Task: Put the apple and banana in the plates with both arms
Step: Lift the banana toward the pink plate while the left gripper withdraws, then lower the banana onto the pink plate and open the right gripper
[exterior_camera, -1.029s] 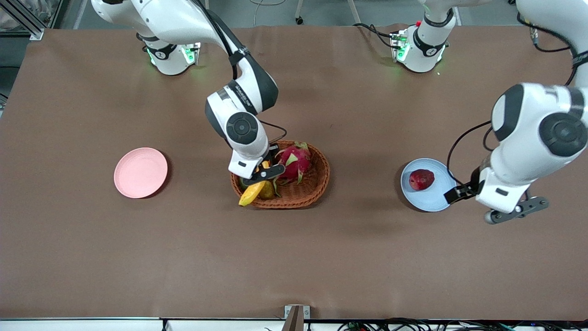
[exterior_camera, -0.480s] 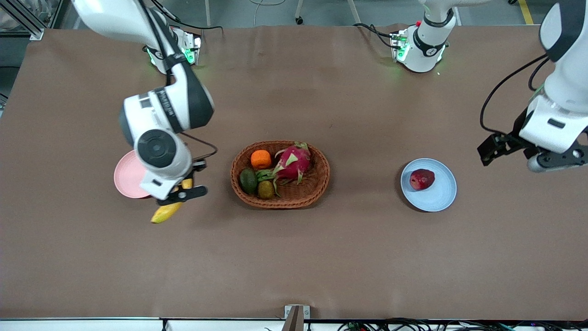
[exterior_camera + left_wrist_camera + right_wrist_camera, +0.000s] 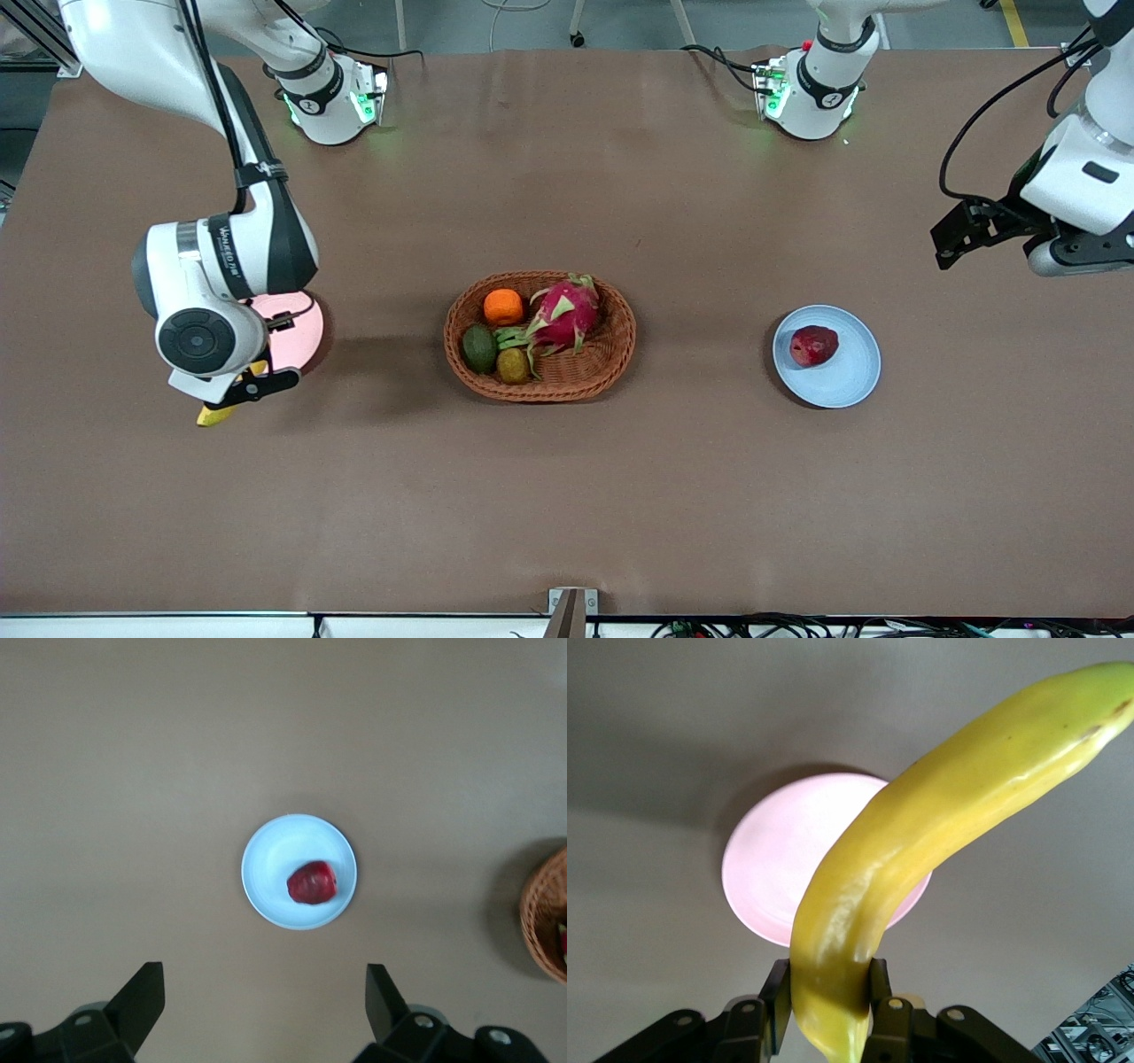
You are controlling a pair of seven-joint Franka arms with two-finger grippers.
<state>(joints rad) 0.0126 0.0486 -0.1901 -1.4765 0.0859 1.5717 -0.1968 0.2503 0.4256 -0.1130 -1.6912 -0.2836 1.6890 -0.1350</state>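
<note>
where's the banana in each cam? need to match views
Front view: banana held by the right gripper, tip showing below it, beside the pink plate.
Left wrist view: not in it.
Right wrist view: banana clamped, over the pink plate.
Shared landmark: the pink plate.

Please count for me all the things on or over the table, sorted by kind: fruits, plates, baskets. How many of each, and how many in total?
Fruits: 6 (dark red apple, long yellow banana, round orange, magenta dragon fruit, dark green avocado, brown-green kiwi)
Plates: 2 (pale pink round plate, light blue round plate)
Baskets: 1 (oval brown wicker basket)
Total: 9
</note>
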